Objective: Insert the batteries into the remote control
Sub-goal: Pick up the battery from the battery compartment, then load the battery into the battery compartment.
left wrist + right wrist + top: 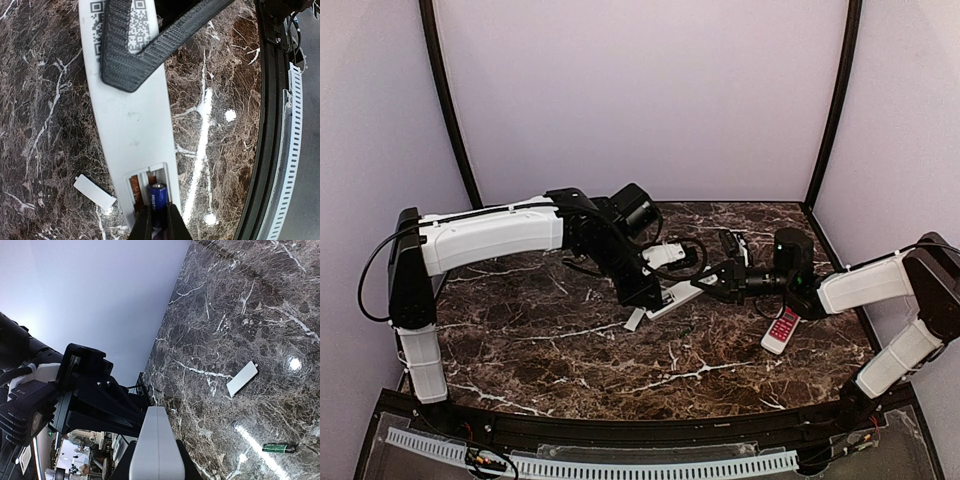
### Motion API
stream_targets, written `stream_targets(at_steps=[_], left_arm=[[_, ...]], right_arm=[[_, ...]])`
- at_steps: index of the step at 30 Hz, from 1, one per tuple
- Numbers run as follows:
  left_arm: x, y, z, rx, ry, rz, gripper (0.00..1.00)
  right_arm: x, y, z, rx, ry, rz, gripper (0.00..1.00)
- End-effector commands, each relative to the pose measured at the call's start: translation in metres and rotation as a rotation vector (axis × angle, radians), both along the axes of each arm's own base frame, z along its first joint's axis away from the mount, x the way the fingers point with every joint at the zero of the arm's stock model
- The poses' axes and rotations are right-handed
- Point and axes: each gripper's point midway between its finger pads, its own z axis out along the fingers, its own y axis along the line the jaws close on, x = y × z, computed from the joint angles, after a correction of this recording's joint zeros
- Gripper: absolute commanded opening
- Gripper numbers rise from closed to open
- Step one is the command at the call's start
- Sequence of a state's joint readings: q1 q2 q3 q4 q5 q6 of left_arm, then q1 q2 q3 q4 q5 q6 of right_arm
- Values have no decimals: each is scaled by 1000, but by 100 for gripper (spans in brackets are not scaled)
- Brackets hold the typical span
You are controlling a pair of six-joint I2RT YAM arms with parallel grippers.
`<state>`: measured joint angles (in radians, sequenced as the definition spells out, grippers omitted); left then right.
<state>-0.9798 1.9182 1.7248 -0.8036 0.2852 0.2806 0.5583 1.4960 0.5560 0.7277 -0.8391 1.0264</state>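
The white remote control (131, 125) is held face down above the table with its battery compartment (136, 184) open. My left gripper (159, 212) is shut on a blue battery (158, 195), whose top end sits in the compartment's right slot. The left slot shows bare copper contacts. My right gripper (155, 466) is shut on the remote's (156, 435) other end, and one of its black fingers (150, 45) crosses the QR label. In the top view both grippers meet over the remote (672, 296) at mid-table. A second small dark-green battery (277, 447) lies loose on the marble.
The small white compartment cover (95, 192) lies on the marble next to the remote, also seen as the white cover (242, 379). A shorter red-and-white remote (782, 330) rests near the right arm. A black frame rail and white perforated strip (287, 150) border the table's near edge.
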Motion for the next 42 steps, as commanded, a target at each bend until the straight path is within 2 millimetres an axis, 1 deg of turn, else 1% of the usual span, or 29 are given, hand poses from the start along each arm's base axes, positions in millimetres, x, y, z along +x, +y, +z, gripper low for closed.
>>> stream_targets(at_steps=[1,5,10,15,22,27,31,35,42], left_arm=[[-2,3,2,2,16,-1,5],[-2,4,9,-48,19,-8,1],[-2,2,21,-145,-30,-33,0],[7,-1,29,-183,-75,-8,0],[18,-11,45,-313,-169,27,1],[24,-12,46,-372,-224,45,0],[21,-13,41,-397,-222,37,0],[18,-14,41,-418,-223,31,0],[18,-16,35,-416,-228,24,0]], right_arm=[[-3,1,17,42,-62,9,0],[-3,-1,17,43,-64,0,0],[-3,-2,16,45,-59,-2,0],[-1,-2,11,39,-35,-17,0],[3,-2,0,54,49,-45,0],[2,-4,-7,68,97,-62,0],[4,-8,-8,68,109,-94,0],[6,-9,-7,71,117,-118,0],[6,-11,-5,100,144,-137,0]])
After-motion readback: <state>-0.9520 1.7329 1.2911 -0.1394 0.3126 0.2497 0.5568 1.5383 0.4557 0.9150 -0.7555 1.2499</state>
